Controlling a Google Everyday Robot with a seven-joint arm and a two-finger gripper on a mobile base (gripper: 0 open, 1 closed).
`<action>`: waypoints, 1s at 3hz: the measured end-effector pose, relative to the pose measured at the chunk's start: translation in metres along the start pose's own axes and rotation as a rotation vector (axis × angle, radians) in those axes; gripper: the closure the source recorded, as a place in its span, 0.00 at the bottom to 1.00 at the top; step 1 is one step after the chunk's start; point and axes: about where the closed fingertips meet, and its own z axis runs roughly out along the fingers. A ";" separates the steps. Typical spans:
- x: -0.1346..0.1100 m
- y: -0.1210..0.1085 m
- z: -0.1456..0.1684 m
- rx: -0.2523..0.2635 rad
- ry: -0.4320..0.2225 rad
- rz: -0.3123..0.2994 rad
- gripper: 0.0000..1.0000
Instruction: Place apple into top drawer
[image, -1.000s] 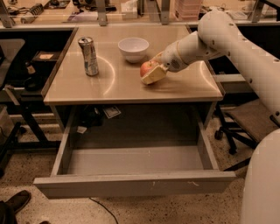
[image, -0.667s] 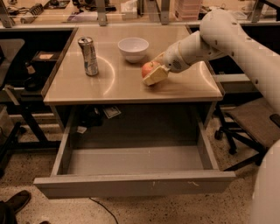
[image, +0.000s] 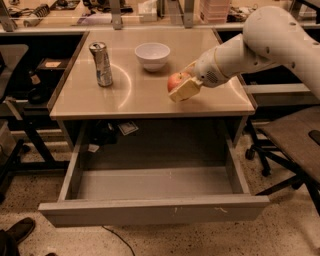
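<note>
Pincer (image: 178, 87) gripped the apple (image: 174, 79) at the tabletop (image: 135, 97); I logged the top drawer (image: 155, 210) open below it.

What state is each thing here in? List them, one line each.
gripper: shut on the apple, above the table.
apple: gripped, not in the drawer.
top drawer: pulled open.
can: upright.
white bowl: upright.

Can (image: 101, 64); white bowl (image: 152, 55); tan tabletop (image: 135, 97)
</note>
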 end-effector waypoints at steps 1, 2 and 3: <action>0.004 0.024 -0.022 0.024 0.001 0.025 1.00; 0.008 0.049 -0.042 0.056 -0.006 0.041 1.00; 0.027 0.102 -0.048 0.068 0.033 0.079 1.00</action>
